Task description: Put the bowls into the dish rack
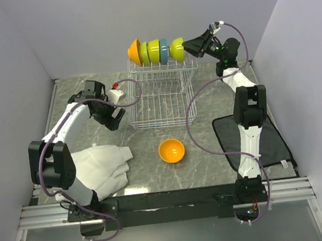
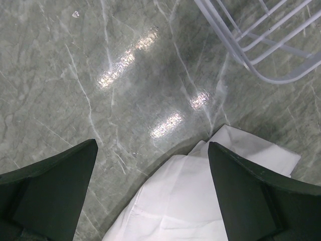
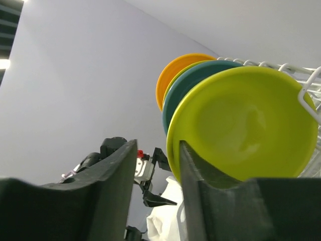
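- Right fingers [image 3: 100,201] stood parted, the lime bowl [image 3: 246,125] rim loose between them, last in the rack [image 1: 159,106] row
- Left fingers [image 2: 50,191] were spread wide, empty, over bench [image 2: 75,75] and cloth [image 2: 170,201]
- Orange bowl [image 1: 172,151] lay on the bench before the rack

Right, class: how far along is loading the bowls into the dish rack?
Done: five bowls stand in the raised tier of the dish rack. In hand: the right gripper, jaws parted, sits at the rim of the end lime bowl. Left: one orange bowl lies on the table; the left gripper hangs open by the white cloth.
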